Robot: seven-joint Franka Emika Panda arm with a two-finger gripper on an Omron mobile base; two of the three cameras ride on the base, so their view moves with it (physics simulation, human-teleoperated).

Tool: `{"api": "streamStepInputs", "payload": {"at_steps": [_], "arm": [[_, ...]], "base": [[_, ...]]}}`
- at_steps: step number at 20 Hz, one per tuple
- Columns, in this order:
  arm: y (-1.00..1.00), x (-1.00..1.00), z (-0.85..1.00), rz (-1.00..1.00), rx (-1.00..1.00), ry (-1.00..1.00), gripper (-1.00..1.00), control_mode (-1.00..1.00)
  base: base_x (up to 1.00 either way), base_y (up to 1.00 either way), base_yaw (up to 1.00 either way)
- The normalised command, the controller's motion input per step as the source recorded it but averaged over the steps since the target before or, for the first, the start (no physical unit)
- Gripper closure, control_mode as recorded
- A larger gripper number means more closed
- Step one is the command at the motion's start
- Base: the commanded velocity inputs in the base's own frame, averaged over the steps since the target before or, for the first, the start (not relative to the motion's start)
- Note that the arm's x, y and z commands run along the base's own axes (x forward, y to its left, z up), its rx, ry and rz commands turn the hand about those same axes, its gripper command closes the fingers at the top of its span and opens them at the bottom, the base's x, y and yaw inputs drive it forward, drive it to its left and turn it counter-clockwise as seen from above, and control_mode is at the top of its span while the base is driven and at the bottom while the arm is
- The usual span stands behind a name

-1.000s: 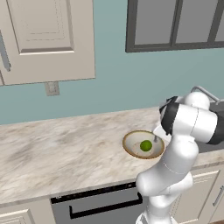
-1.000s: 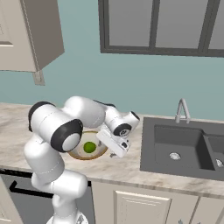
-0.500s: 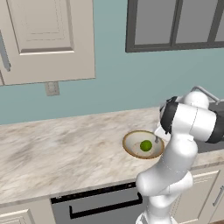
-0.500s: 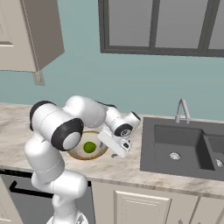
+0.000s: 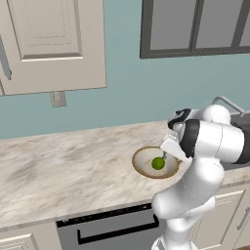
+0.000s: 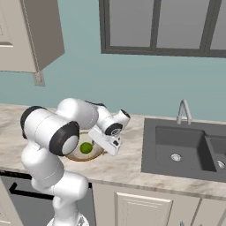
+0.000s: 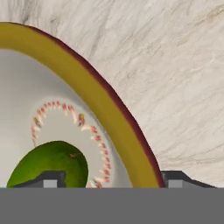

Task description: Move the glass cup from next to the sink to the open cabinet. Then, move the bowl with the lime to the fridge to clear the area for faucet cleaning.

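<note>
free: countertop [image 5: 63, 166] left of bowl [image 5: 144, 163] | obstacle: faucet [image 6: 183, 110] right

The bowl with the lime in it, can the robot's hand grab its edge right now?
Probably yes. The gripper sits right at the bowl, its jaws straddling the golden rim, one tip by the lime and one over the counter. Nothing blocks it.

1. Even, bright, flat rendered light; no glare.
2. No visible shadow under the bowl [image 5: 155, 161] on the tabletop [image 5: 63, 171].
3. Base views slightly soft; hand view close, coarse-textured.
</note>
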Motion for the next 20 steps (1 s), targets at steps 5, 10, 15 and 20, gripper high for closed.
{"api": "streamStepInputs", "payload": {"at_steps": [5,10,15,20], "arm": [[0.48,0.0,0.0,-0.04,0.0,-0.01,1.0,-1.0],[0.0,-0.16,0.39,0.0,0.04,-0.06,1.0,-1.0],[0.0,-0.19,1.0,-0.12,0.08,-0.11,1.0,-1.0],[0.0,-0.48,1.0,-0.15,0.09,-0.17,1.0,-1.0]], "base": [[0.0,0.0,0.0],[0.0,0.0,0.0],[0.0,0.0,0.0],[0.0,0.0,0.0]]}}
